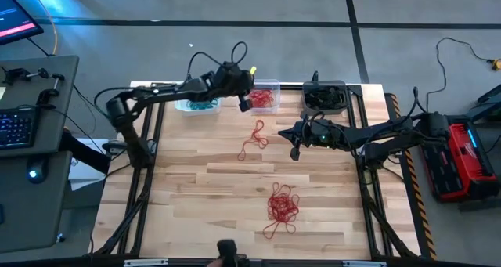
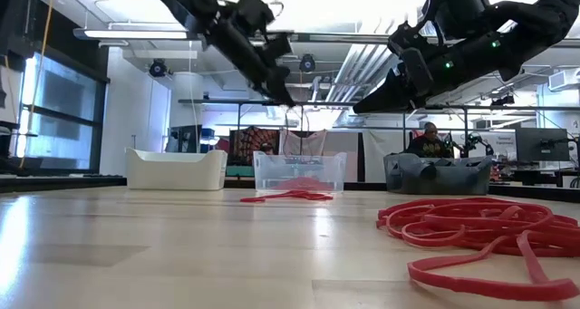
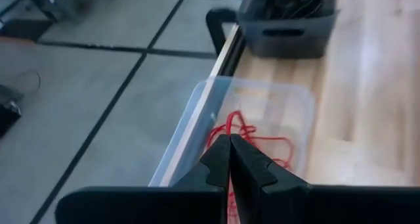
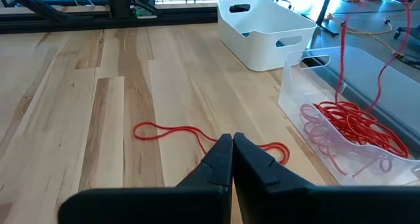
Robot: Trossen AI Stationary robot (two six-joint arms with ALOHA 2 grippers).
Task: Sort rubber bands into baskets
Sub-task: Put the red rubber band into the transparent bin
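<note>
Along the worktop's far edge I see the white basket point(image 1: 197, 104) with teal bands, the clear basket point(image 4: 341, 106) with red bands point(image 4: 351, 129), the dark grey basket point(image 1: 325, 95) unreadable. Left gripper point(image 3: 230, 159) is pinched on a red strand over the clear basket; right gripper point(image 4: 233, 159) is closed, empty. Only the high and low views show the red pile point(image 1: 282, 205) near the front edge.

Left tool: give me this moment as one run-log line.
left tool: shut on red rubber bands, above clear basket | right tool: shut, empty, by loose red bands | red pile: unsorted
</note>
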